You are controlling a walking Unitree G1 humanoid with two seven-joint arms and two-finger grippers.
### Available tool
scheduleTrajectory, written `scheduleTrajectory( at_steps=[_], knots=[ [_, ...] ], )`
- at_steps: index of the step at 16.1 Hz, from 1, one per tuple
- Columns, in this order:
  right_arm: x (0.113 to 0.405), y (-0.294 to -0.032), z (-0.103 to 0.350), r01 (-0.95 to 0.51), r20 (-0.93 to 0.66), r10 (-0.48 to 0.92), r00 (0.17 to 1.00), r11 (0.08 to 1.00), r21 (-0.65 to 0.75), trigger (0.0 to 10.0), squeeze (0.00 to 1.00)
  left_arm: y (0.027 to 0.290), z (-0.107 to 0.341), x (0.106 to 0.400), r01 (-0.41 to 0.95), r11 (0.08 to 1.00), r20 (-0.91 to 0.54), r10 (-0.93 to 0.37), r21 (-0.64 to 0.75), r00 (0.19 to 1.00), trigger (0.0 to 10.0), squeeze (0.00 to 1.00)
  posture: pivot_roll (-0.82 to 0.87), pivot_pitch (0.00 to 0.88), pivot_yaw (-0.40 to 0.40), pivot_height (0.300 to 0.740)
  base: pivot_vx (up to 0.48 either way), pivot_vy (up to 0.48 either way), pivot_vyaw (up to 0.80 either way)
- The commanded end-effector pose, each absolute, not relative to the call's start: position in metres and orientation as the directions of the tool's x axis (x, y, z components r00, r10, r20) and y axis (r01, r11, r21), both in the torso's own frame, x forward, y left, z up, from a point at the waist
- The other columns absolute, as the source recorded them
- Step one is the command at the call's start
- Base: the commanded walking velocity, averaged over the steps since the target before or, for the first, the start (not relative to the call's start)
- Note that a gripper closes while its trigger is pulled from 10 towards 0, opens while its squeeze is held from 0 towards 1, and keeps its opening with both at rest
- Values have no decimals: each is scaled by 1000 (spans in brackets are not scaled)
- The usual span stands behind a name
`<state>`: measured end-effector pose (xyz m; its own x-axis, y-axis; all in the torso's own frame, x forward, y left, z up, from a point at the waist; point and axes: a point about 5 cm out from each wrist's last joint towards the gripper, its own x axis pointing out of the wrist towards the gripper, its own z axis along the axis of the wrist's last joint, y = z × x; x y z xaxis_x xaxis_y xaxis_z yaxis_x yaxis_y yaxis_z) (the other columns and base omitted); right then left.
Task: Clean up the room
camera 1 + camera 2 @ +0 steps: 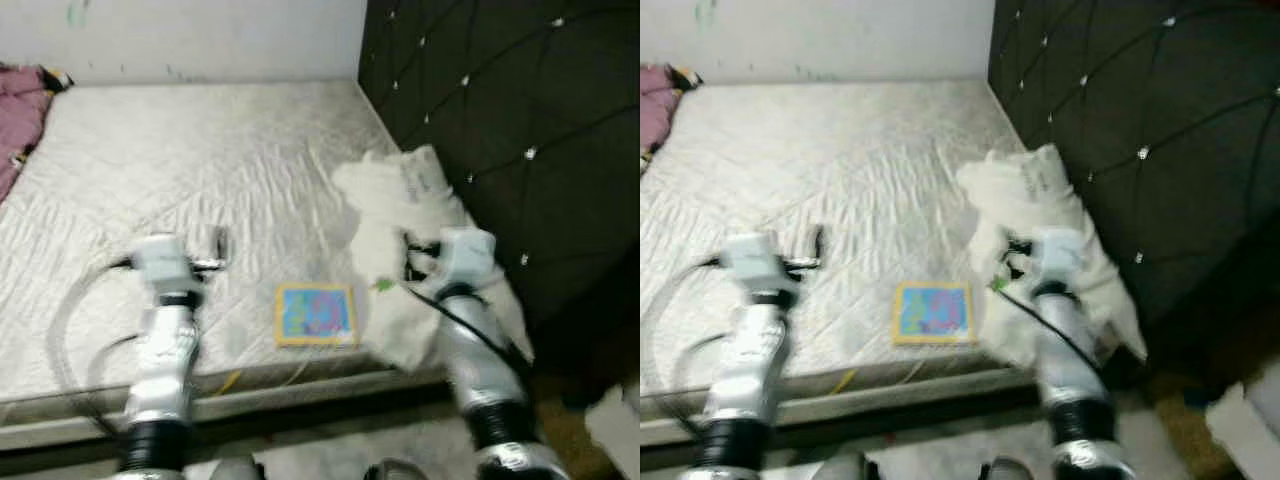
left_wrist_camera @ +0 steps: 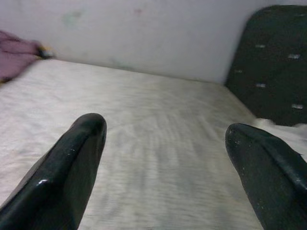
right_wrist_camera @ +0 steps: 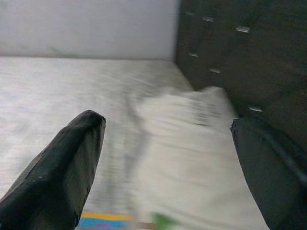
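A crumpled white cloth (image 1: 410, 230) lies on the bare mattress (image 1: 180, 170) against the dark tufted headboard (image 1: 520, 130). Beside it, near the mattress's front edge, lies a flat yellow-and-blue square item (image 1: 316, 314). My right gripper (image 3: 168, 143) is open and hovers over the near part of the white cloth (image 3: 192, 134). My left gripper (image 2: 165, 143) is open above bare mattress, left of the square item. A pink cloth (image 1: 20, 110) is bunched at the far left corner of the bed.
A white wall (image 1: 200, 35) runs behind the bed. The headboard closes off the right side. A white object (image 1: 615, 420) lies on the floor at the lower right. The mattress's front edge (image 1: 250, 390) runs just below my arms.
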<state>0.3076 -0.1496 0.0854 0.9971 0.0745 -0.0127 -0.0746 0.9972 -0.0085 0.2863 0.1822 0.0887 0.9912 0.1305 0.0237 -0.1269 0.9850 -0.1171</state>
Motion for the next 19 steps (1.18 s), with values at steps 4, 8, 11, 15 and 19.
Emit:
scheduleTrajectory(
  at_steps=[4,8,11,15,19],
  knots=[
    [305,-160,84,-57,-22,57,998,998,-22,10000,0,170,89,286,-96,985,16,100,-144,995,10000,0,2,0,2,740,0,480,0],
    [305,-159,84,-65,-23,65,998,998,-12,10000,0,170,89,287,-92,985,13,95,-148,995,10000,0,2,0,3,740,0,480,0],
    [306,-160,83,-64,-29,63,998,998,-15,10000,0,170,89,287,-94,983,7,97,-157,995,10000,0,4,0,2,740,0,480,0],
    [306,-159,83,-68,-32,67,997,998,-14,10000,0,170,88,287,-94,983,3,96,-161,995,10000,0,8,0,2,740,0,480,0],
    [307,-159,83,-79,-35,78,996,996,-35,10000,0,170,88,287,-94,982,5,96,-162,995,10000,0,11,0,1,740,0,480,0]
  ],
)
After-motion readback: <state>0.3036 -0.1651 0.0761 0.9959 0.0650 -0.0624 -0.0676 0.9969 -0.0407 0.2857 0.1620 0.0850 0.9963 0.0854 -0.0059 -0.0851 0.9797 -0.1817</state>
